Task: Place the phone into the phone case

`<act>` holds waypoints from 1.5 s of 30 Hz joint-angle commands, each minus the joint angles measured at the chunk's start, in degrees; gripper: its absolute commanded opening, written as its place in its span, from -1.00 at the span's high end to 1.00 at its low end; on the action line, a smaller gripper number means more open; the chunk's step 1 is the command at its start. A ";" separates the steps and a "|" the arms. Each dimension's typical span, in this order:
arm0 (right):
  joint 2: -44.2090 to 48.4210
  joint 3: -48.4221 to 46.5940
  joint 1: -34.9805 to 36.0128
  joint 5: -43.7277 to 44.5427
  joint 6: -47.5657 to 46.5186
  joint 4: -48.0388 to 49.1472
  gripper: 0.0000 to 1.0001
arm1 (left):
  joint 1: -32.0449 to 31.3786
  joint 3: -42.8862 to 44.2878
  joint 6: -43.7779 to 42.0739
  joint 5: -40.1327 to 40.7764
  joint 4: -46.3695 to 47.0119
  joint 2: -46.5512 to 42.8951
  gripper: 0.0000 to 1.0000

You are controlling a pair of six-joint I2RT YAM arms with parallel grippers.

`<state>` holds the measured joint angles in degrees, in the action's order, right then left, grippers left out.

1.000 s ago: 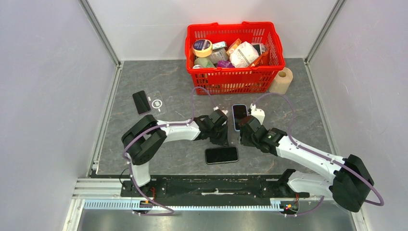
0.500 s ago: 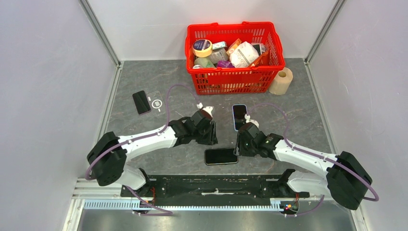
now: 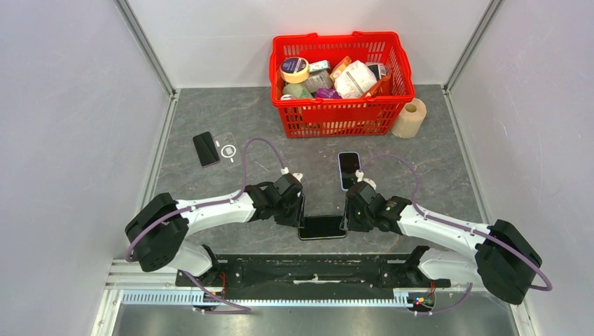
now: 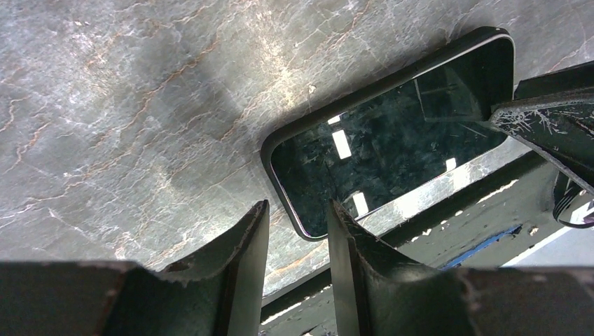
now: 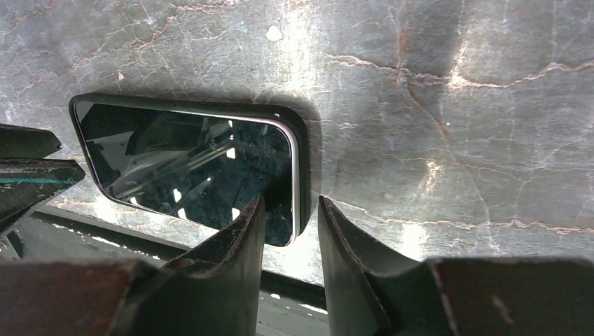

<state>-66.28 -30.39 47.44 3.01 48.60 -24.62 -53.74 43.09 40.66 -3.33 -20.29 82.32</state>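
Quit the light-blue-edged dark-screened phone [image 3: 348, 170], now lying mid-table w/ right gripper near it. Dropped instead to the black glossy-screened phone [image 3: 322, 227], flat and screen-up at near edge of the grey marbled table [image 3: 434, 175], just ahead of the arm bases. Flanked now by left gripper [image 3: 298, 214] at one short end and right gripper [image 3: 346, 217] at the other. Per wrist views: parted on both sides, each straddling a corner of the phone's end, clenched on nothing; contact w/ rim unclear. Reads as change of target: done w/ blue one, lining up a two-sided pickup of the black one. Not yet cased: transparent plastic case w/ white ring [image 3: 228, 149] well apart at far left, beside a second small black phone-like slab [image 3: 205, 149]. Prob still needs lift, carry, press-in. Worth watching: thin, flat on table, hard to pinch w/o a tilt.
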 commanded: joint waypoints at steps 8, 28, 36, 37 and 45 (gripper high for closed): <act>0.10 0.59 2.10 0.05 2.59 -2.23 0.35 | 0.03 0.59 -0.50 -0.21 0.83 1.72 0.17; -9.22 0.95 7.48 0.55 5.53 2.55 0.99 | -0.10 -0.11 0.73 -0.01 2.54 4.50 0.28; -17.43 0.86 9.88 0.55 7.34 6.58 1.00 | -0.13 0.41 0.82 0.04 2.32 4.95 0.31; -18.35 0.71 10.09 0.62 7.45 6.77 1.00 | -0.14 0.41 0.82 0.08 2.15 4.98 0.31; -21.26 -1.07 10.35 2.22 6.81 4.24 1.00 | -0.14 0.42 1.17 0.99 1.09 4.37 0.34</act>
<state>-76.75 -37.21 54.94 11.49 52.49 -30.24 -53.76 43.11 40.80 -4.01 -19.18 86.13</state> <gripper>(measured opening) 0.221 0.336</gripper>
